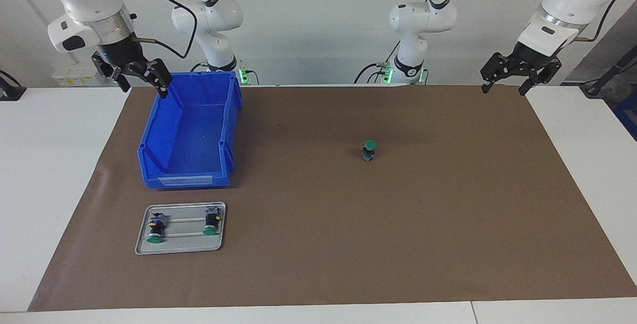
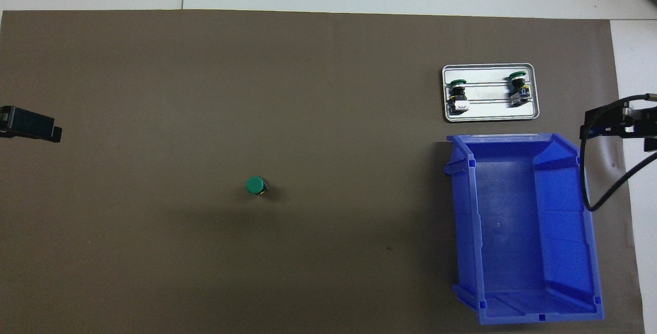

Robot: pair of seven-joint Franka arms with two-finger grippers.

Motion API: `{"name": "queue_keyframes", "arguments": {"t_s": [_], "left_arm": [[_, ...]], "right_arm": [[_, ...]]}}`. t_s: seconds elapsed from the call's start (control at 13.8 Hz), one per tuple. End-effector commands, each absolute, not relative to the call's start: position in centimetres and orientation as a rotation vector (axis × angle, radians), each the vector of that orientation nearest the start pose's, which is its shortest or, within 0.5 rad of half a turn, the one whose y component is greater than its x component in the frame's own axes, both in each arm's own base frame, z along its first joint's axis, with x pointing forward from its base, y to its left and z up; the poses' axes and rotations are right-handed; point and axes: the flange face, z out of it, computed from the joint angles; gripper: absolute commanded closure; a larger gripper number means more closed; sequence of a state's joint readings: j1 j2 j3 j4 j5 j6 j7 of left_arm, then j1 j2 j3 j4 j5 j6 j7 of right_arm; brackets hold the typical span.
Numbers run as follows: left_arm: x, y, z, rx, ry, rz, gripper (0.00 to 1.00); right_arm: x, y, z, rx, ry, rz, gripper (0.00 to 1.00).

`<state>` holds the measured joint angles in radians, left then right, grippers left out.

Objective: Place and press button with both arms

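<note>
Button point(image 1: 369, 150): standing upright on the brown mat point(image 1: 318, 244), green cap up, alone in the open, toward the left arm's end from the bin and well apart from it.
Left gripper point(image 1: 505, 85): hanging in the air over the mat's edge at the left arm's end, jaws spread wide, gripping nothing.
Right gripper point(image 1: 143, 84): hanging near the bin's rim at the tray's end, jaws spread, gripping nothing.
Bin point(image 1: 149, 150): blue, sitting on the mat toward the right arm's end, nothing lying inside.
Tray point(image 1: 181, 249): grey metal, lying just beside the bin, farther from the robots.
Tray button one point(image 1: 156, 229): lying on its side in the tray, at the end nearer the mat's edge.
Tray button two point(image 1: 211, 221): lying on its side in the tray, apart from the first.
</note>
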<state>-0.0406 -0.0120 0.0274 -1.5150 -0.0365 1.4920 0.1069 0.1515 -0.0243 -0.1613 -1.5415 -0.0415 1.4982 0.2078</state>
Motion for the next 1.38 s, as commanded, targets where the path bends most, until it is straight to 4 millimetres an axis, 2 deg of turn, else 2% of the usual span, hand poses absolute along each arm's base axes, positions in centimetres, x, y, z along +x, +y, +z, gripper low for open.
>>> {"name": "queue_keyframes", "arguments": {"t_s": [0.0, 0.44, 0.73, 1.31], "left_arm": [[53.65, -0.19, 65.14, -3.156, 0.174, 0.013, 0.0], [53.43, -1.01, 65.07, -3.155, 0.206, 0.03, 0.0], [53.64, -0.34, 64.97, -3.154, 0.193, 0.015, 0.0], [53.75, -0.38, 65.14, -3.136, 0.176, 0.019, 0.0]], "right_arm": [[53.37, -1.08, 64.6, -3.159, 0.309, 0.009, 0.0], [53.37, -1.08, 64.6, -3.159, 0.309, 0.009, 0.0], [53.37, -1.08, 64.6, -3.159, 0.309, 0.009, 0.0], [53.37, -1.08, 64.6, -3.159, 0.309, 0.009, 0.0]]}}
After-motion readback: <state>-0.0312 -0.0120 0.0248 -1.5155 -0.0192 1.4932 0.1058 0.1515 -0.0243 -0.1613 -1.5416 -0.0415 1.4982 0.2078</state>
